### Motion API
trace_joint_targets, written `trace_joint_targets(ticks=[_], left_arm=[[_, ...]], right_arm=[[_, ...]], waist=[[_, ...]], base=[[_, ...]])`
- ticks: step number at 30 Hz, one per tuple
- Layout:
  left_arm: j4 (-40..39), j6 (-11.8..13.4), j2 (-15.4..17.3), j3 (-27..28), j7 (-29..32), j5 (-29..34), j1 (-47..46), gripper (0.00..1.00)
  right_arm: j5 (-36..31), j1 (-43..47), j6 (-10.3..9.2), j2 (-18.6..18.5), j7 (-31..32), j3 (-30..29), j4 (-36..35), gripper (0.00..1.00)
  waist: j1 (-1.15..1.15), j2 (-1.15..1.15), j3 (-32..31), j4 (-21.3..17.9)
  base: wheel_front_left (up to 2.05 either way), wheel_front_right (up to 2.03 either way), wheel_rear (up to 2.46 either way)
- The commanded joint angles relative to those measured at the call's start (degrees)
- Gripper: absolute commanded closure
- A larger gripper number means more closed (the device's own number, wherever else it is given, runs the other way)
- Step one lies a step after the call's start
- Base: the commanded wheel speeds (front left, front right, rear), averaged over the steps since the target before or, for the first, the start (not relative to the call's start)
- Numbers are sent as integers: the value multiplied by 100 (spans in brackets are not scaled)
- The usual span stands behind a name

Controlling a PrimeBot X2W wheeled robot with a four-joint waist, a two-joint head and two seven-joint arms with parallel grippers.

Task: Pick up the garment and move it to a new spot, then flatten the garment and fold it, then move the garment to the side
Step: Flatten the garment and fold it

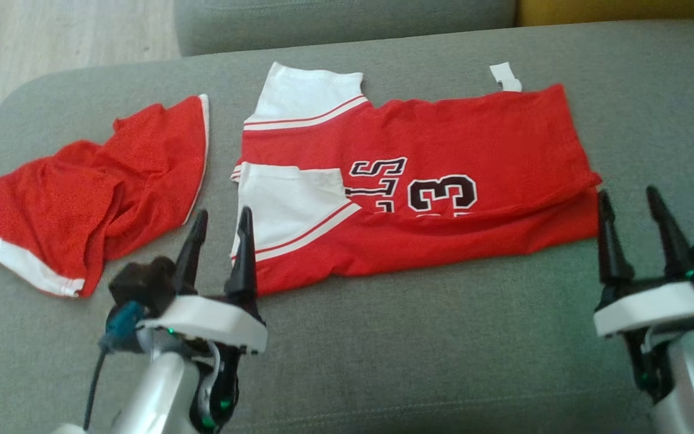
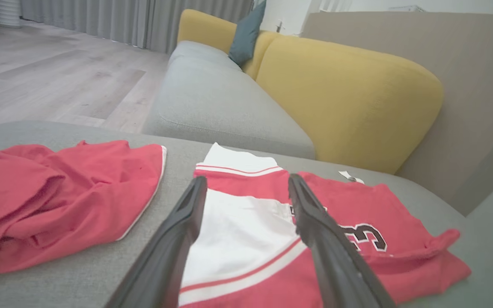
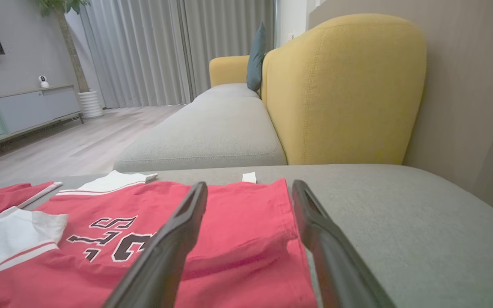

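Red cloth of the folded jersey [image 1: 443, 150] lay on the grey cushion [image 1: 413, 337], right in front of both arms. Its near edge was bumpy and loose, so I think a grab there might catch just the top layer and pull the fold open. The white sleeve near the left pincer [image 1: 223, 212] could slip out too. A crumpled red cloth [image 1: 94, 187] lay just beside the jersey on the left, so a sideways push that way might bump it or bunch both together. A small white tag [image 1: 505, 76] poked out at the far edge and might snag.

The left pincer was wide open and held nothing. One fingertip sat over the sleeve, but I could not tell if it touched. The right pincer [image 1: 627, 193] was wide open too, empty, by the jersey's right end.
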Motion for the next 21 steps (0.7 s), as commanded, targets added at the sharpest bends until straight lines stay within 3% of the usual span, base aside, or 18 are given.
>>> trace_joint_targets(ticks=[1, 10, 21], left_arm=[[-145, -30, 14, 260, -30, 83, -209, 0], [637, -192, -144, 390, -30, 524, -231, 0], [2030, 97, 31, 172, 483, 851, -636, 0]], right_arm=[[-48, -112, 37, -31, -72, 44, -231, 0], [-257, -25, 37, 122, 162, -73, -624, 0], [-290, -4, 37, 210, 225, -99, -768, 0]], waist=[[1, 0, -17, -37], [1, 0, 40, -179], [1, 0, 193, -359]], base=[[0, 0, 0], [0, 0, 0], [0, 0, 0]])
